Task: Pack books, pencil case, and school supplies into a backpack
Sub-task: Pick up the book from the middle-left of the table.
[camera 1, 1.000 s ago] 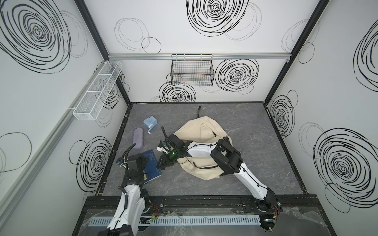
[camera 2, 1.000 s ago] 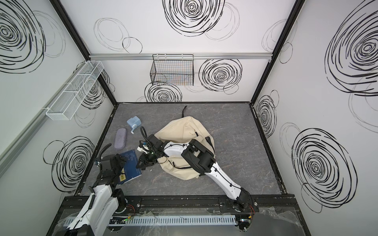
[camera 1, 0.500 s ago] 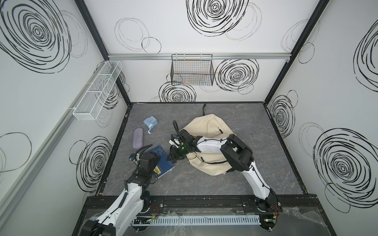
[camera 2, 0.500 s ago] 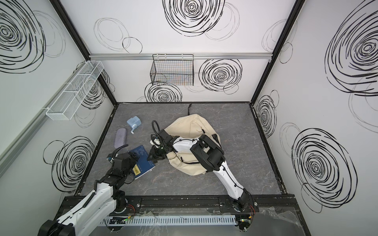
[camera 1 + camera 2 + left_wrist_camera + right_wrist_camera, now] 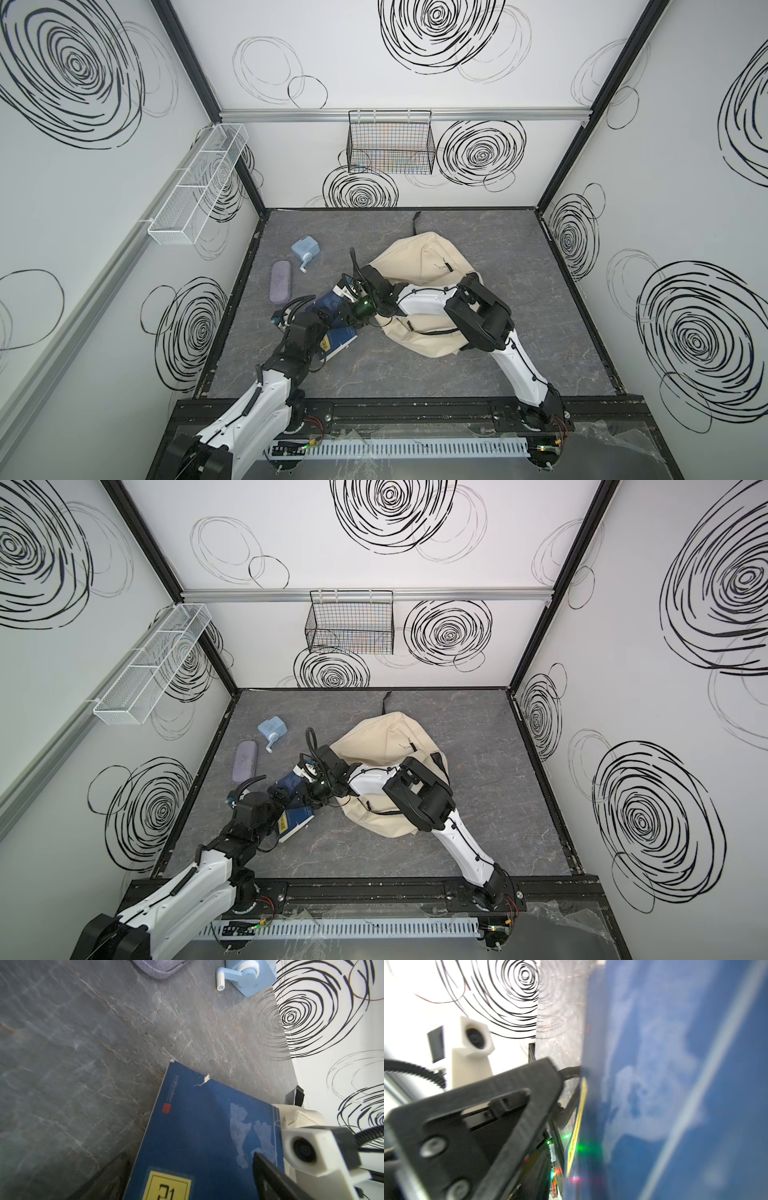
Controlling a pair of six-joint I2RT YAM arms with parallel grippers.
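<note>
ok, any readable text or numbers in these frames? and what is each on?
"21": black, on the yellow label of the blue book; the frame edge cuts off its bottom.
Red seal on the cover: too small to read.
Small print along the cover's edge: too small to read.
In both top views the label is too small to read.
The right wrist view is too blurred to read.
Nothing else carries text.

We see the cream-beige backpack [image 5: 424,266] slumped mid-table, its black straps showing. Just beside its left edge sits a scuffed navy book [image 5: 344,336] with a yellow label reading 21. Further left, the greyish-purple pencil case [image 5: 281,282] lies flat near the light blue crank sharpener [image 5: 305,250].
</note>
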